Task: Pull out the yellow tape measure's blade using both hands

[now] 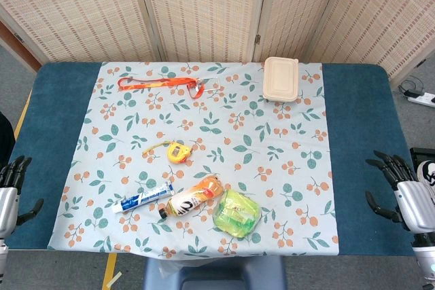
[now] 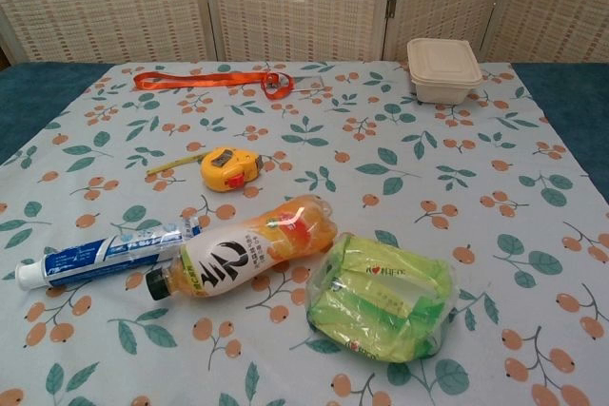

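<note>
Both your hands sit wide and empty at the frame's lower edges, tape measure untouched.

In the head view your left hand [image 1: 11, 191] rests at lower left, fingers spread, holding nothing. The lanyard [image 1: 160, 84] lies upper left. The tape measure [image 1: 178, 151] sits left of centre on the cloth [image 1: 285, 188], a short bit of blade showing. Below it lie the toothpaste [image 1: 144, 198], bottle [image 1: 193, 196] and green packet [image 1: 237, 212]. The box [image 1: 281, 78] stands upper right. Your right hand [image 1: 404, 191] is at lower right, fingers spread, empty.

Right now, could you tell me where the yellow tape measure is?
In the head view the yellow tape measure lies left of centre, beyond the toothpaste tube and bottle.
</note>
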Available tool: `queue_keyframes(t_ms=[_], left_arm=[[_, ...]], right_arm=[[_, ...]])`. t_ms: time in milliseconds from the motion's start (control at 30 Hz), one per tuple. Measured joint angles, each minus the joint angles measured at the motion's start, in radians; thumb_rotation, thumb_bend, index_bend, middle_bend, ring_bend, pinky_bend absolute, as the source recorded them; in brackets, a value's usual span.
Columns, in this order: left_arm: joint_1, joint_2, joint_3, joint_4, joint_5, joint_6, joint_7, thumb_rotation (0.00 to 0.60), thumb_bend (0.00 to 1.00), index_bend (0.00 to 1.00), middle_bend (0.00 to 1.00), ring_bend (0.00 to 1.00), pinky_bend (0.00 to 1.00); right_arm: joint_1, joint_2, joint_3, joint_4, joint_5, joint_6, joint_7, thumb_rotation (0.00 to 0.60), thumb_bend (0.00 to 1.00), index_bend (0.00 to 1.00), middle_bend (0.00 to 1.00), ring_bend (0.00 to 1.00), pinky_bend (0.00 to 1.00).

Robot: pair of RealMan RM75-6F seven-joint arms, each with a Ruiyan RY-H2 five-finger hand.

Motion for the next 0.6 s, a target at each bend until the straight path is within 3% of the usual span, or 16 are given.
queue_keyframes(t_ms=[600], left_arm=[[0.009, -0.003, -0.029, -0.022, 0.03, -0.037, 0.034, 0.6, 0.34, 0.09, 0.1, 0.13, 0.0]], right_arm=[[-0.017, 0.002, 0.017, -0.017, 0.016, 0.013, -0.009, 0.6, 0.47, 0.21, 0.11, 0.09, 0.0]])
